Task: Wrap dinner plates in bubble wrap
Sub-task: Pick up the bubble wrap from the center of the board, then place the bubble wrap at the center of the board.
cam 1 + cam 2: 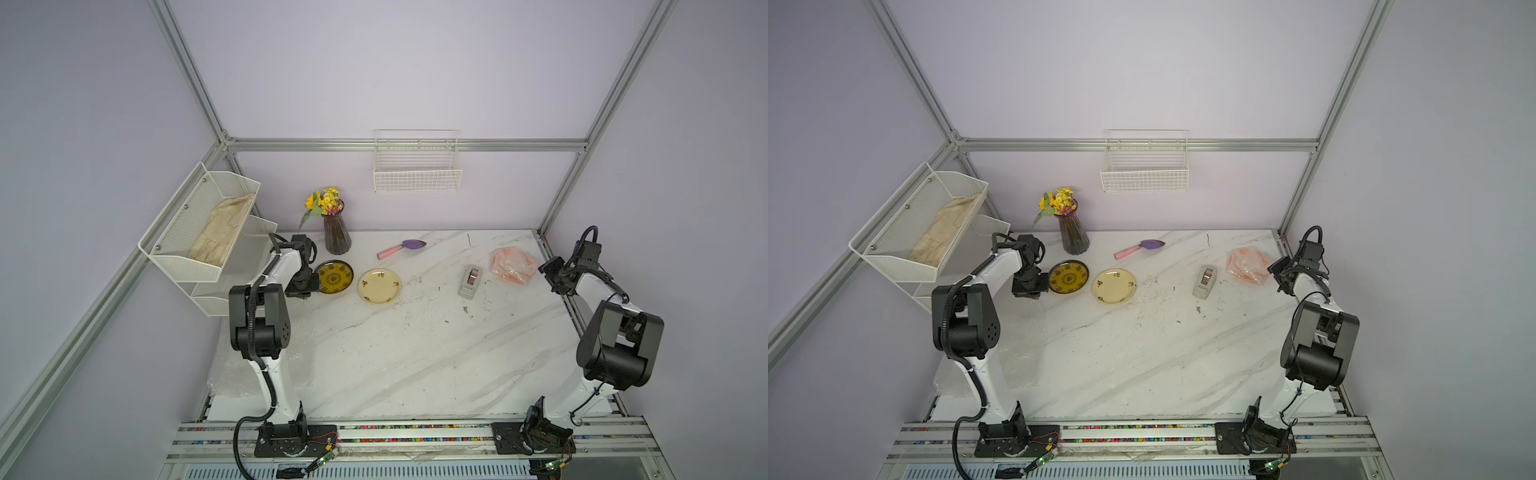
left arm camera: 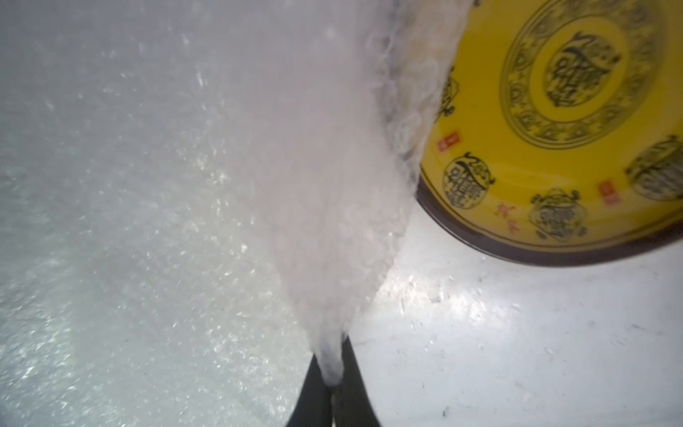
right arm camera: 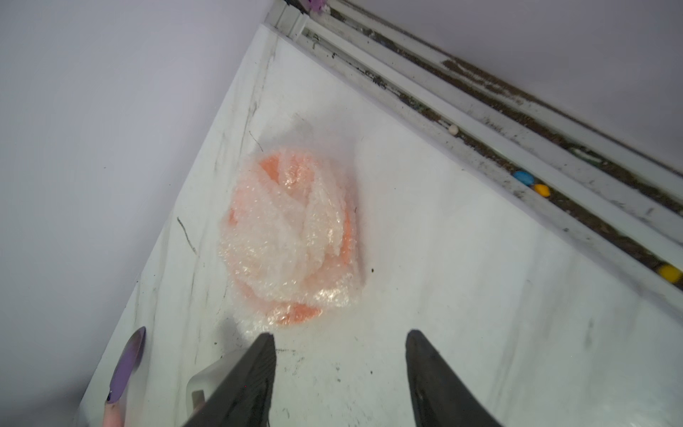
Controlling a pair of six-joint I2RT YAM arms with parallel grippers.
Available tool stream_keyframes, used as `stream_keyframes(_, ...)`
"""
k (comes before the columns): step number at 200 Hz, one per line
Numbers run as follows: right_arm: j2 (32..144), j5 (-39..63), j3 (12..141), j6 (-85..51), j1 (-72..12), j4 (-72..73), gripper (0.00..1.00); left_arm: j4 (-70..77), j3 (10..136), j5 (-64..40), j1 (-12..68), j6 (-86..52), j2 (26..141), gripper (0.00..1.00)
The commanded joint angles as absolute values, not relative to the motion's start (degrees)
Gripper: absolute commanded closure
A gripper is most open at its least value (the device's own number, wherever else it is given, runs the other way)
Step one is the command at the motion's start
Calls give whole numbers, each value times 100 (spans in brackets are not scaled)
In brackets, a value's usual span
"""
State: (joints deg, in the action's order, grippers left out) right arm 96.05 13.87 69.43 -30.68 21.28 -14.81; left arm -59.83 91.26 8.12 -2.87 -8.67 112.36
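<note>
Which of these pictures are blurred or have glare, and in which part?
Left wrist: the bubble wrap close to the lens is soft, the yellow plate slightly smeared. Right wrist: sharp centre, small glare on the wrapped orange plate, blurred trowel at the edge. Both top views: even light, soft shadows.

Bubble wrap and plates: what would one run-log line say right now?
left hand: shut on bubble wrap | right hand: open, empty | orange plate: wrapped
</note>
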Motion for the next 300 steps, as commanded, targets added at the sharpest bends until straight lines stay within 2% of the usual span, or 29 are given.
stream_keyframes(1,8963,1526,6609,-2954,2102,-2049,41,-6069,9202,572,-309,-725,10558,100)
stream_keyframes(36,8426,2460,6242,-3076,1504,-2240,41,-6068,8873,51,-297,-435,10020,100)
stream_keyframes(64,8489,3021,6061,-3614,55,-1580,41,-5847,8534,-1103,-303,-307,9809,100)
stream_keyframes(82,8858,3137,6166,-4042,-1177,-882,41,-5789,8426,-1871,-299,-322,9865,100)
stream_keyframes(113,9824,2839,6660,-4337,-3063,-87,45,-5558,8289,-2431,-308,-552,9929,100)
stream_keyframes(154,11049,2459,7002,-4997,-4661,1137,51,-5547,8424,-2670,-334,-712,10044,100)
stream_keyframes(175,11410,2133,7109,-5361,-4935,1609,56,-5555,8416,-2837,-343,-716,10023,100)
stream_keyframes(199,11651,1958,7553,-5590,-4925,1860,56,-5563,8215,-2826,-343,-661,9958,100)
stream_keyframes(217,11924,1989,8263,-5620,-4928,1679,56,-5525,8026,-2830,-343,-642,9936,100)
stream_keyframes(254,12542,1553,9374,-6009,-4870,1069,48,-5406,7747,-2891,-343,-635,9887,100)
stream_keyframes(267,12808,1364,9885,-5935,-4868,475,48,-5392,7696,-2884,-343,-625,9849,100)
stream_keyframes(300,13446,1252,10799,-5881,-4808,140,49,-5366,7571,-2952,-349,-633,9772,100)
